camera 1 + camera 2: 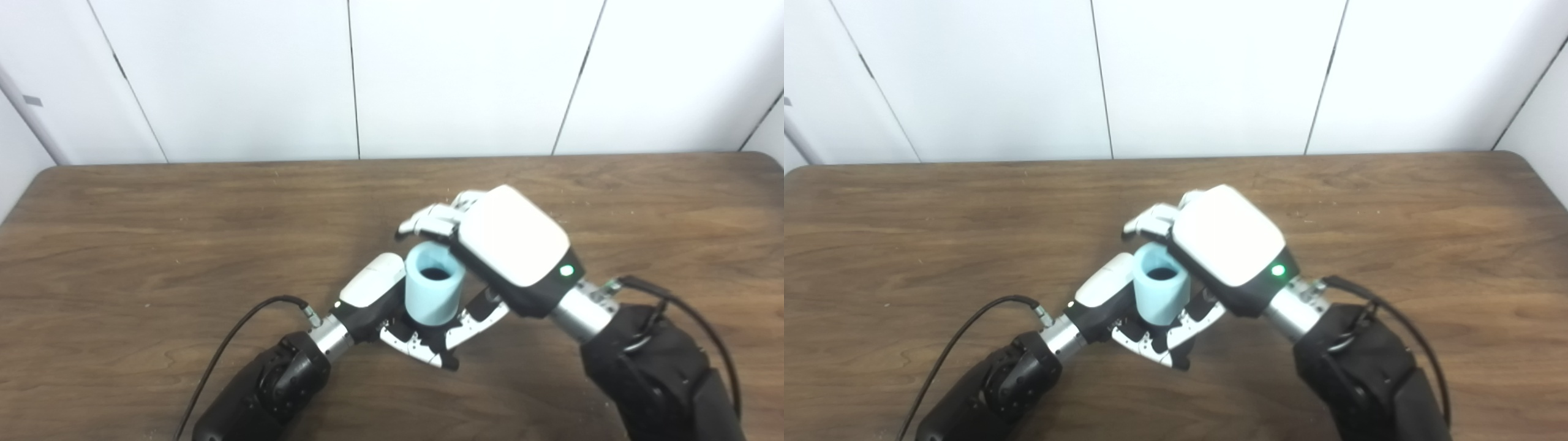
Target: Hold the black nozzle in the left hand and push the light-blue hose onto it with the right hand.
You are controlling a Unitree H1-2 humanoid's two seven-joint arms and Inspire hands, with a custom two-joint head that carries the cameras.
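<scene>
Table, brown wood grain backed by white wall panels, carries both arms near its middle, and the work sits between the two hands. Largest of the working parts is the right hand, its white back turned up to the cameras, its fingers curled over the far side of the light-blue hose and its thumb reaching in on the near side, so it appears clamped on the hose. Left hand lies just beside and below, its fingers wrapped under the base of the hose; they look closed on something there, presumably the black nozzle, but the nozzle itself is hidden by hose and fingers and cannot be picked out. The hose is a short, thick, pale tube standing nearly upright, open end up with a dark bore showing, held between the right hand's fingers and thumb and touching the left hand's fingers at its foot. By the look of it the pushing step is in hand, though how far the hose is seated cannot be told. The next move likely calls for a steady downward press along the hose's own axis while the left hand braces firmly and keeps the two parts in line.
</scene>
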